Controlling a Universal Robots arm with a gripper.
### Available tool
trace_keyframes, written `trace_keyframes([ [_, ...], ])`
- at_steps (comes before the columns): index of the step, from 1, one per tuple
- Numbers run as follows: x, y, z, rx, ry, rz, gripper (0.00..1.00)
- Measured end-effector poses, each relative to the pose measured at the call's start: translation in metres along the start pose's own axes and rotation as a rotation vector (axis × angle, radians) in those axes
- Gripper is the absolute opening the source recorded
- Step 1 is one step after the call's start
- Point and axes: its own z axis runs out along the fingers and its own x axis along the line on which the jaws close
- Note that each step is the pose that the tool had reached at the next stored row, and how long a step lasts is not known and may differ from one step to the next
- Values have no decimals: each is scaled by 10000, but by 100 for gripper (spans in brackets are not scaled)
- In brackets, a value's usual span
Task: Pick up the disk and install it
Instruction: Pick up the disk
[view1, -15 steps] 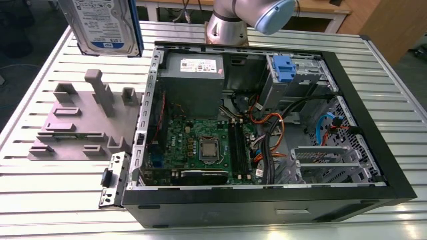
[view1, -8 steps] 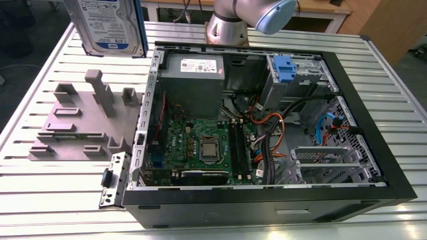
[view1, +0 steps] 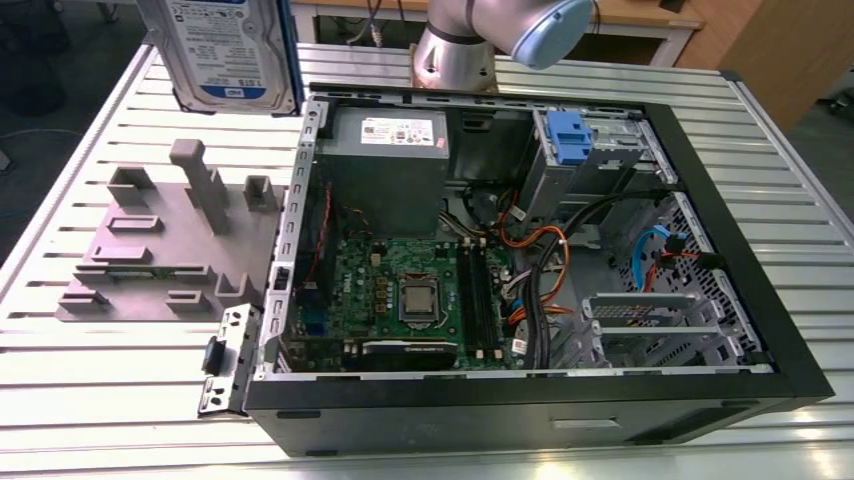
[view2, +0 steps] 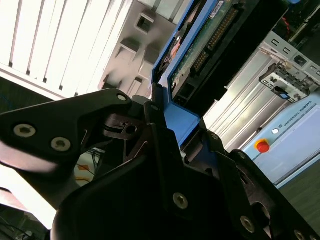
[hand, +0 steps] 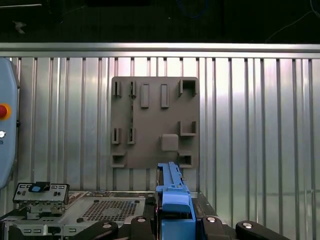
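The disk, silver with a white-and-blue label and blue edge frame, hangs upright in the air at the exterior view's upper left, above the slatted table and beside the open computer case. In both wrist views my gripper is shut on the disk's blue frame. In the second wrist view the disk shows its green circuit-board side. The first wrist view has the disk edge-on, above the grey fixture plate.
The case lies open on the table, holding a motherboard, a grey power supply box and a drive bay with a blue latch. A grey fixture plate with upright pegs sits to the case's left. The arm's base stands behind.
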Motion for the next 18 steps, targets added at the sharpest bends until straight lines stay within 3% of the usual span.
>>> trace_keyframes([
  [11, -2, -246, -7, 0, 0, 0, 36],
  [18, -4, -361, -10, 0, 0, -1, 36],
])
